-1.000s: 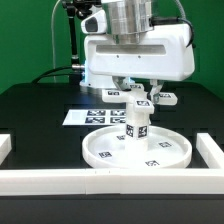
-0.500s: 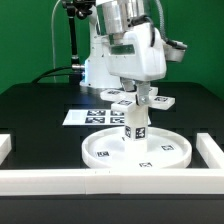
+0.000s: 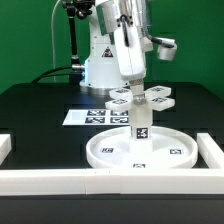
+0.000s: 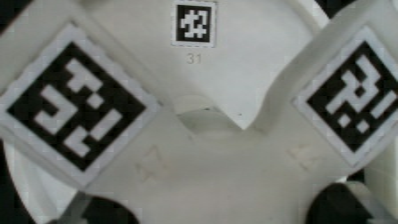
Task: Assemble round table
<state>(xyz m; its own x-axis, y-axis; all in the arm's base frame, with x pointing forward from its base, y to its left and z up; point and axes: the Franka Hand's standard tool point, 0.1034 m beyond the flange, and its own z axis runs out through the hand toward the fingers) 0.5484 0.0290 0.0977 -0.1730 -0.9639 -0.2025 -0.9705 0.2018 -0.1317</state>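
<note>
Ext. view, left to right: the marker board (image 3: 88, 116) lies flat on the black table (image 3: 40, 105), left of center. The big round disc (image 3: 140, 150) sits low center w/ the short leg (image 3: 139, 126) standing upright in its middle. The cross base (image 3: 141, 98) sits on top of the leg. The pincer (image 3: 133, 88) comes down onto the cross; can't tell if it's wide or narrow. Wrist view: cross base (image 4: 196, 120) fills the frame, tags on its arms.
</note>
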